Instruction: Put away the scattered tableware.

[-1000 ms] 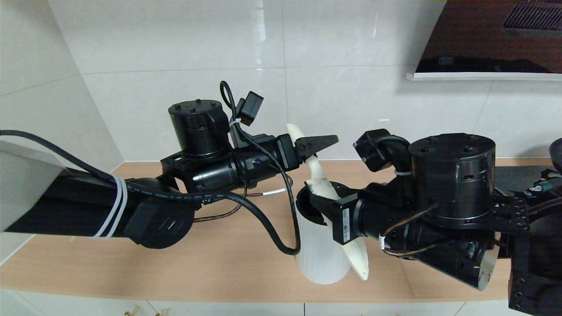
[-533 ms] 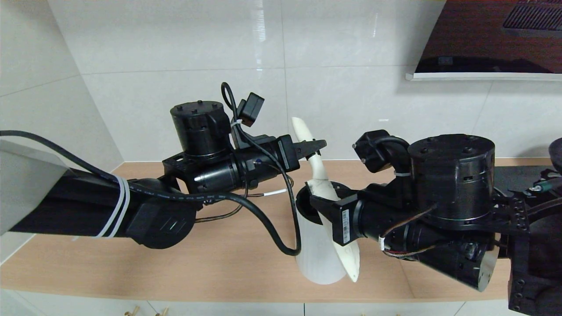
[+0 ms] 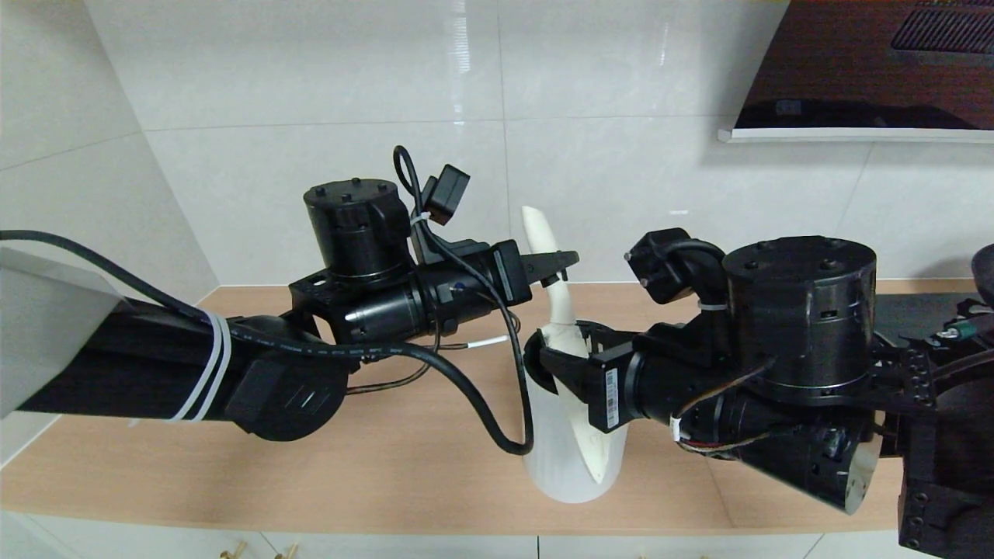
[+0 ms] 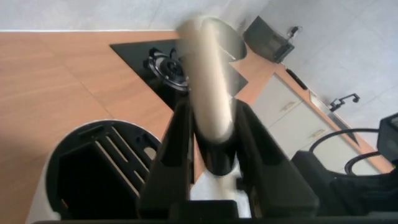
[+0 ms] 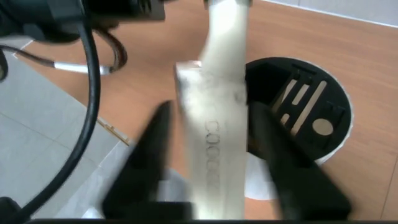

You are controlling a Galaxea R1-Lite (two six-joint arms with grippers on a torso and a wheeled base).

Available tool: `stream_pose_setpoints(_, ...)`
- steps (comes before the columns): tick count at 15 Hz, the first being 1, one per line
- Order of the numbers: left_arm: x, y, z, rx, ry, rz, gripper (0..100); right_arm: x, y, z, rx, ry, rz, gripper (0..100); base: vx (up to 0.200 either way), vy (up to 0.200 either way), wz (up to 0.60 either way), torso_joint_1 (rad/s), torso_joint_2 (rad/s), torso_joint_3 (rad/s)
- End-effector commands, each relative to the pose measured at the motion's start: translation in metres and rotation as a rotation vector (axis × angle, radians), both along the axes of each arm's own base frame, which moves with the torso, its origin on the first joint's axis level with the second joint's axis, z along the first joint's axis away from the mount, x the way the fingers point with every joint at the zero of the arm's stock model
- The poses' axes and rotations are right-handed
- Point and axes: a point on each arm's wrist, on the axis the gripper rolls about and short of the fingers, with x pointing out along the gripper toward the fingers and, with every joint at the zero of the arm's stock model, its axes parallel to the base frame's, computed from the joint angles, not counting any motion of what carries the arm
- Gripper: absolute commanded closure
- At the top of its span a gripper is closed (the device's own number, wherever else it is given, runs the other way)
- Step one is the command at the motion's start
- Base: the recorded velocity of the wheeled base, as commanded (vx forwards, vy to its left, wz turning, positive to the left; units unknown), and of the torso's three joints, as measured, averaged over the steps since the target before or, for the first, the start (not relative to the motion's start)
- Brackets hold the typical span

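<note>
Knife: cream-ivory, row of small marks on the blade. Utensil holder (image 3: 553, 466), at 6 o'clock in the head view: white outer wall with fine vertical ribbing, black slotted insert. Left gripper (image 3: 555, 262) and right gripper (image 3: 561, 359): matte black. Countertop (image 3: 388, 466): pale wood grain. Wall (image 3: 311, 78), 12 o'clock: glossy white tile, thin grey joints. Hood (image 3: 854, 70), 1 o'clock: dark brown. Hob (image 4: 143, 56): black.

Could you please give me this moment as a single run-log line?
left tool: shut on knife | right tool: open around knife | knife: near upright, by holder
</note>
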Motion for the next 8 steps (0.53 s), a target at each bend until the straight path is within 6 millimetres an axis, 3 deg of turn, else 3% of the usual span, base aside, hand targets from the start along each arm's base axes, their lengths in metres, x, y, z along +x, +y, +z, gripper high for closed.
stream_pose_setpoints(1, -0.002, 0.002, 0.005, -0.011, -0.012, 0.0, 100, -0.001, 0.0, 0.0, 0.0, 0.0, 0.001, 0, 0.0, 0.0, 0.0, 0.0, 0.0, 0.0)
stream_pose_setpoints(5, -0.005, 0.004, 0.013, -0.025, -0.034, 0.006, 100, -0.005, -0.007, 0.011, 0.03, -0.021, -0.001, 0, 0.0, 0.0, 0.0, 0.0, 0.0, 0.0)
stream_pose_setpoints(8, -0.009, 0.021, 0.034, -0.067, -0.1, 0.086, 100, -0.01, -0.035, 0.037, 0.091, -0.078, -0.046, 0, 0.0, 0.0, 0.0, 0.0, 0.0, 0.0)
